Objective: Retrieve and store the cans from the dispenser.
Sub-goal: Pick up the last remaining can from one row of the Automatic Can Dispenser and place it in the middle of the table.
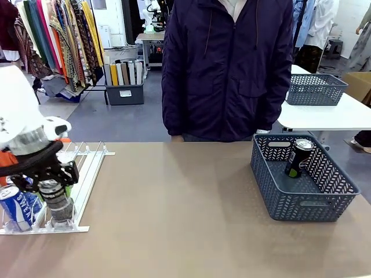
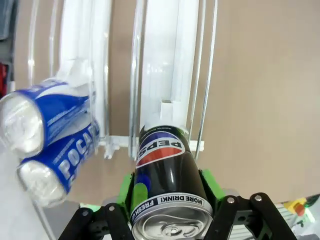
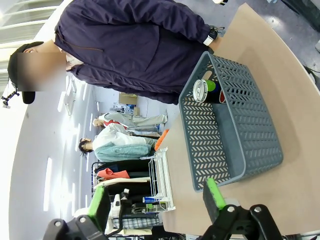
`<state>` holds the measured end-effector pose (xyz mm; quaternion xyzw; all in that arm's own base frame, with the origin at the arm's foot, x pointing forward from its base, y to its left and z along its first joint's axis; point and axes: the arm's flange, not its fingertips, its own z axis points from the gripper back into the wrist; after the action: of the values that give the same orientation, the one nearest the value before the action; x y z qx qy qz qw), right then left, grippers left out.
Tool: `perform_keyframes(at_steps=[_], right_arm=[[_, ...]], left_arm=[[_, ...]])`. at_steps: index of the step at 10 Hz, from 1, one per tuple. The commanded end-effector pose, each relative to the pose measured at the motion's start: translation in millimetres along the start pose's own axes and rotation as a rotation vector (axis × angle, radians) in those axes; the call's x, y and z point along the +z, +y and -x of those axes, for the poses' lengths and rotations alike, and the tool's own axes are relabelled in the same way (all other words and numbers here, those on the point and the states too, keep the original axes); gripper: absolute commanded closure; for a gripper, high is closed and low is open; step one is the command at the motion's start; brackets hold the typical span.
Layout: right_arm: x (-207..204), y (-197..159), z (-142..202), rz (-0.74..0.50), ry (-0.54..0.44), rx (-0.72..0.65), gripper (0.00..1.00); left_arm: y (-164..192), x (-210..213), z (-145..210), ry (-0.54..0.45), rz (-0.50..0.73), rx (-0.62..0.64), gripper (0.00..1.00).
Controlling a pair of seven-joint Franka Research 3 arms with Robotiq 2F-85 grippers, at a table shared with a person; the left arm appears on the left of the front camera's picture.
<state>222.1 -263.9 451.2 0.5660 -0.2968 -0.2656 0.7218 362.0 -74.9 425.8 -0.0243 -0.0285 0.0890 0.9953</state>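
Front view: the left pincer [image 1: 59, 215] stands at the near end of the dispenser [image 1: 94, 166], with blue cans [image 1: 17, 208] just beside it.

Left wrist view: the left pincer clamps the Pepsi can [image 2: 167, 170].

Right wrist view: the right pincer [image 3: 157, 192] gapes, holding nothing. Beyond it a basket [image 3: 250, 130] on the desk [image 3: 290, 75] holds one can [image 3: 202, 91].

2 blue cans [image 2: 52, 117] (white lettering), 2 black Pepsi cans [image 2: 167, 175], grey chevron-pattern basket [image 1: 301, 204].

You have rack [image 1: 87, 174] at left side of table [image 1: 185, 231]. Cola can [image 2: 167, 170] at rack's near end, between fingers of left pincer [image 2: 170, 187]. Two cans [image 2: 50, 115] in lanes left of it, touching each other. Basket [image 1: 301, 205] on table's right side, single can [image 1: 299, 157] in its far half. Person [image 1: 226, 69] behind table, middle.
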Motion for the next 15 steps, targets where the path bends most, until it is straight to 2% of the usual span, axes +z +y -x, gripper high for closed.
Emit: perform_keyframes(at_steps=[1,3,5,6,7,11,12,14,15], right_arm=[[2,0,-2,-0.004,0.002,0.028,0.00],[2,0,-2,-0.004,0.002,0.028,0.00],[2,0,-2,-0.004,0.002,0.028,0.00],[2,0,-2,-0.004,0.002,0.028,0.00],[2,0,-2,-0.004,0.002,0.028,0.00],[2,0,-2,-0.004,0.002,0.028,0.00],[2,0,-2,-0.004,0.002,0.028,0.00],[2,0,-2,-0.004,0.002,0.028,0.00],[2,0,-2,-0.004,0.002,0.028,0.00]], left_arm=[[27,74,19,-0.080,0.094,0.029,1.00],[42,138,24,-0.132,0.174,-0.011,1.00],[51,166,34,-0.223,0.220,0.010,1.00],[58,170,37,-0.242,0.251,0.056,1.00],[50,170,37,-0.194,0.180,0.016,1.00],[50,167,38,-0.192,0.180,0.033,1.00],[18,168,38,-0.232,0.143,-0.029,1.00],[-71,164,33,-0.232,0.179,-0.244,1.00],[-119,156,30,-0.241,0.177,-0.294,1.00]])
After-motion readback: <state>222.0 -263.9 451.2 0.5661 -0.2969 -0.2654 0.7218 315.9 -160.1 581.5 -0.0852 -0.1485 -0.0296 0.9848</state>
